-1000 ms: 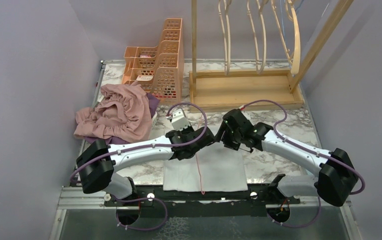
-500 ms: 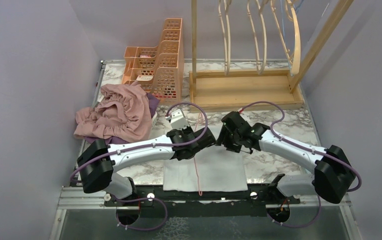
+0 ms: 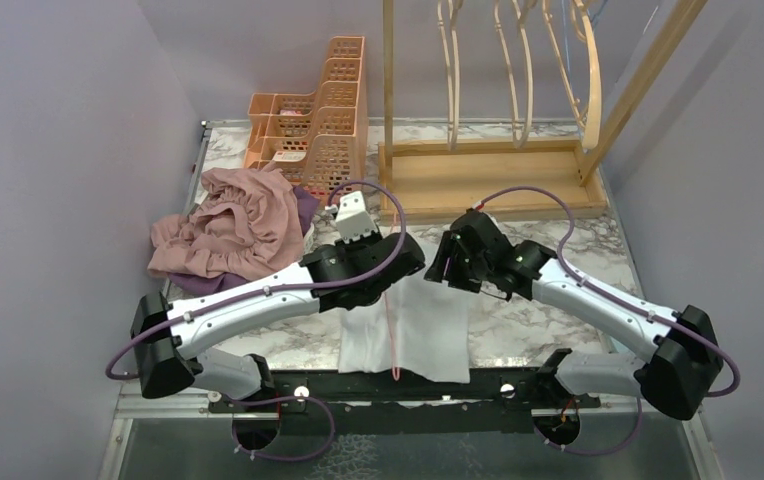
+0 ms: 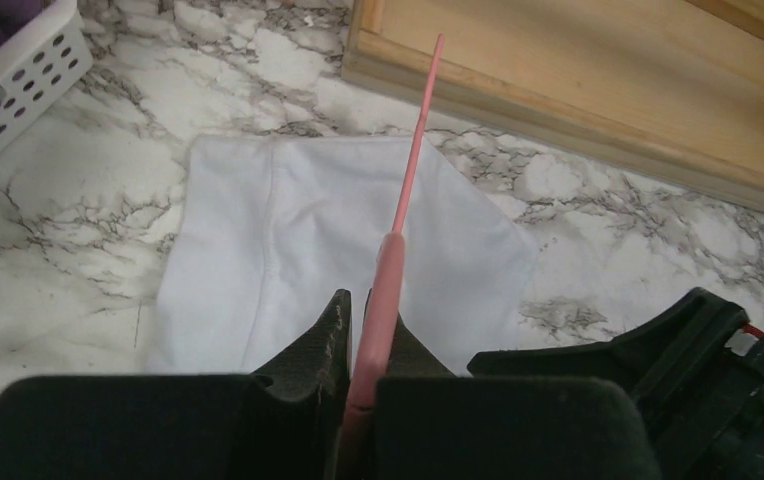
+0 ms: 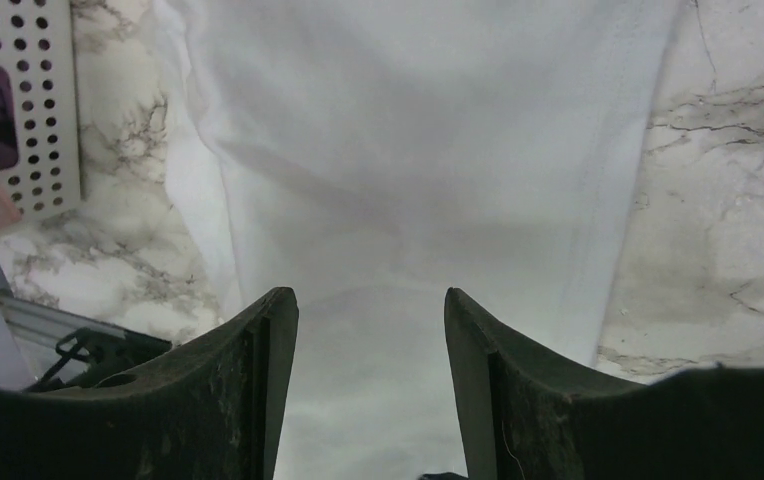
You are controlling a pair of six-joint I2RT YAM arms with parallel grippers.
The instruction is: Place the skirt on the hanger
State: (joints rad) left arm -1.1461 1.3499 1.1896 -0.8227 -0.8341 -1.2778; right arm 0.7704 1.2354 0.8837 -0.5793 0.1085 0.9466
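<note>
- White fabric skirt (image 3: 428, 335) lay at the marble worktop's (image 3: 506, 345) near edge, under both claws.
- Left claw (image 4: 363, 320) clamped a thin pink hanger (image 4: 413, 160).
- Right claw (image 5: 370, 300) gaped above the skirt.

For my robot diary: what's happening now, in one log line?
left pincer: shut on thin pink hanger rod | right pincer: open over white cloth skirt

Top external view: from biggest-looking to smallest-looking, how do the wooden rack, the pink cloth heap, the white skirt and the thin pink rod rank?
1. wooden rack
2 and 3. pink cloth heap and white skirt: they look about alike, and the arms hide part of the skirt
4. pink rod
</note>
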